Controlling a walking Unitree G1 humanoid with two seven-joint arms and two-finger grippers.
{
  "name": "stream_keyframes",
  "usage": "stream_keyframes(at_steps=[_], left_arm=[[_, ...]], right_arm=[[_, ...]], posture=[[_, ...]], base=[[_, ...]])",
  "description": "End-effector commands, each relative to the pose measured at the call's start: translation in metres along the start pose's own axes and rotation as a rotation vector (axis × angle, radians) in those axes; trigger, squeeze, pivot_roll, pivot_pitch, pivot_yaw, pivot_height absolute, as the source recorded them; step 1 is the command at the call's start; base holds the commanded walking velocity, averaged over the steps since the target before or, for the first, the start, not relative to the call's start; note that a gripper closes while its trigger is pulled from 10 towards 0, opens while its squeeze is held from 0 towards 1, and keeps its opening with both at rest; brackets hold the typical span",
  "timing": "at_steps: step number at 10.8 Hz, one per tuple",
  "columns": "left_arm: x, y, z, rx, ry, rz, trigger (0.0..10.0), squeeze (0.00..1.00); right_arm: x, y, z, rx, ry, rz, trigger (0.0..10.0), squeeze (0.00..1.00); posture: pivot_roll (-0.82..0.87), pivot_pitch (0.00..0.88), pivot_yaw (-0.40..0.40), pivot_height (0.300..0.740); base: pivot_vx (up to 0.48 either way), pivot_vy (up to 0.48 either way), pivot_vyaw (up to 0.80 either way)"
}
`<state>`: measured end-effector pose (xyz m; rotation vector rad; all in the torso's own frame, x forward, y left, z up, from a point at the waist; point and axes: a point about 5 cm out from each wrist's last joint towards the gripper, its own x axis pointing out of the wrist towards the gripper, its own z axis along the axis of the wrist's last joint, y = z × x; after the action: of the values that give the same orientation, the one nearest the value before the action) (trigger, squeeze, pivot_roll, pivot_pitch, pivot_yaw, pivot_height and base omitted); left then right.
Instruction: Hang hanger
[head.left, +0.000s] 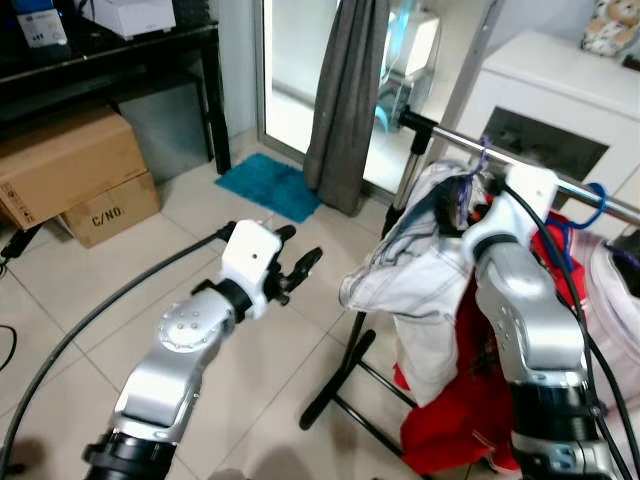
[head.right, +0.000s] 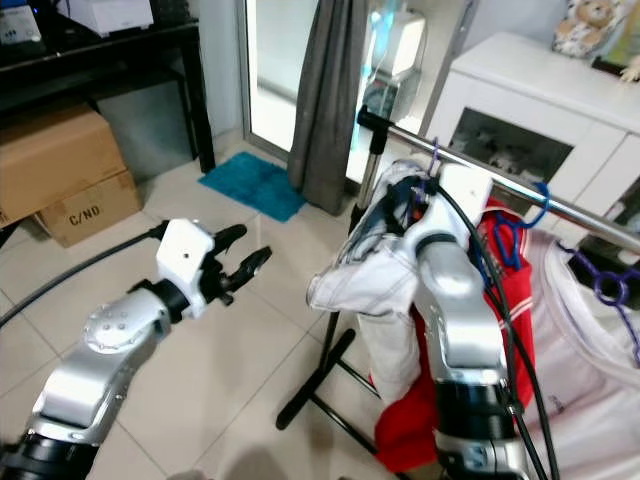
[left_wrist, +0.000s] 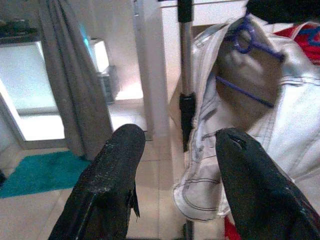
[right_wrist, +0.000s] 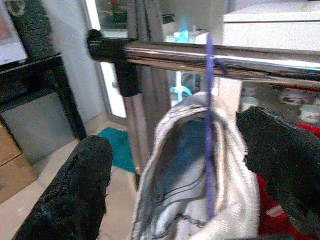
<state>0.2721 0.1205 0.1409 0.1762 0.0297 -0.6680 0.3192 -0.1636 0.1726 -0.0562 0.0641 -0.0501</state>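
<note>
My left gripper hangs over the floor tiles, jaws open, empty. My right gripper jaws spread open around the white garment, whose purple hanger hooks the chrome rail.

A pale tiled floor is being lit through a glass door, flanked by a grey curtain, teal mat, cardboard boxes and white cabinet.
</note>
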Motion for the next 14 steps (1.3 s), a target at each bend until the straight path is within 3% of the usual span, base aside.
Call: stream_keyframes(at_steps=[1, 4, 8, 12, 14], left_arm=[[-0.002, -0.005, 0.002, -0.018, 0.004, -0.089, 10.0, 0.00], [-0.001, -0.007, -0.001, 0.003, 0.065, -0.216, 10.0, 0.00], [-0.003, -0.008, 0.001, -0.003, 0.068, -0.236, 10.0, 0.00], [-0.005, -0.010, -0.001, -0.005, 0.078, -0.240, 10.0, 0.00], [-0.004, -0.011, -0.001, -0.008, 0.078, -0.244, 10.0, 0.00]], right_arm=[[0.004, 0.000, -0.002, 0.009, 0.039, 0.011, 10.0, 0.00], [0.018, 0.000, 0.000, -0.013, 0.122, 0.017, 10.0, 0.00], [0.037, 0.005, -0.004, -0.027, 0.198, 0.016, 10.0, 0.00], [0.044, 0.000, -0.001, -0.028, 0.210, -0.020, 10.0, 0.00], [0.037, -0.008, 0.003, -0.033, 0.207, -0.036, 10.0, 0.00]], posture=[[0.05, 0.000, -0.088, 0.740], [0.05, 0.000, -0.078, 0.740], [0.05, 0.000, -0.091, 0.740], [0.05, 0.000, -0.096, 0.740], [0.04, 0.000, -0.097, 0.740]], base=[[0.000, 0.000, 0.00], [0.000, 0.000, 0.00], [0.000, 0.000, 0.00], [0.000, 0.000, 0.00], [0.000, 0.000, 0.00]])
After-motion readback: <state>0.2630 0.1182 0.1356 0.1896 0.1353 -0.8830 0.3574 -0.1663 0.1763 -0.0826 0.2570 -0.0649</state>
